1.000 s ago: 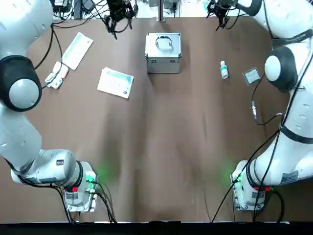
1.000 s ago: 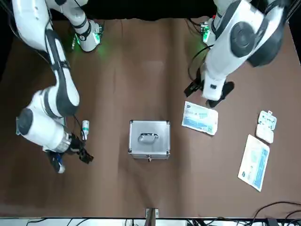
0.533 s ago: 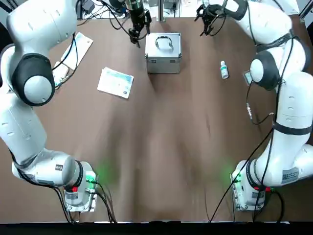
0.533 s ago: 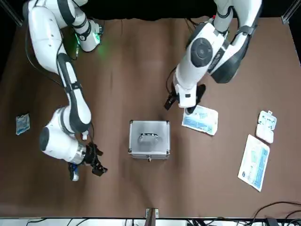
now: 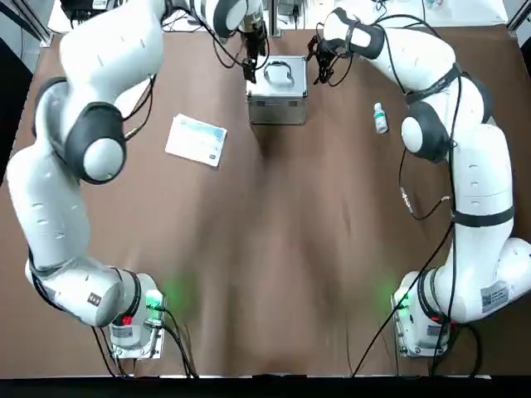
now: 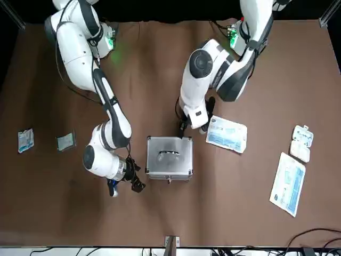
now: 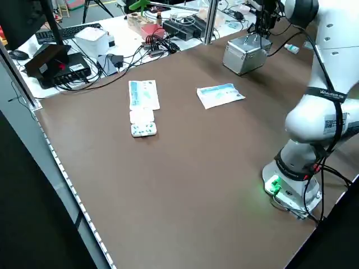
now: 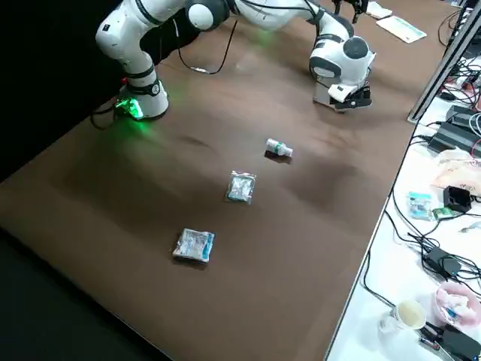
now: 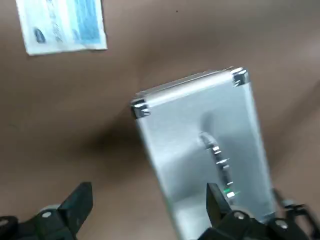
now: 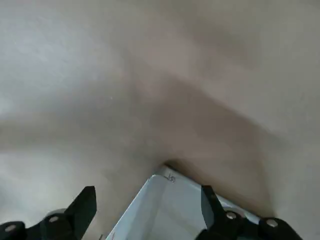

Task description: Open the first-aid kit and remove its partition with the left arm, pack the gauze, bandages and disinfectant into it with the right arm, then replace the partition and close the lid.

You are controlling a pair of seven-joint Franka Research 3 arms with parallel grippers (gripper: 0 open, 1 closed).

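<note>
Right now I have the left gripper (image 6: pixel 183 127) at the case's (image 5: pixel 277 89) near left corner, fingers spread wide in its wrist view, one finger (image 9: pixel 219 207) over the lid (image 9: pixel 210 145) and the other (image 9: pixel 77 205) over bare table (image 5: pixel 274 249). The lid is shut, its wire handle (image 5: pixel 280 73) lying at the middle. My right gripper (image 6: pixel 128 178) hangs just off the case's opposite side, also spread wide, with a corner of the case (image 10: pixel 167 180) between its fingers. Beside the left gripper, away from the case, lies a blue-printed packet (image 6: pixel 227 134); farther out sit a long narrow packet (image 6: pixel 287 184) and an open white pill case. The disinfectant (image 5: pixel 380 118) lies on its side beyond the right gripper, well apart from the case, with two small wrapped packets (image 8: pixel 240 186) farther on. Nothing blocks either gripper's way to the case.
</note>
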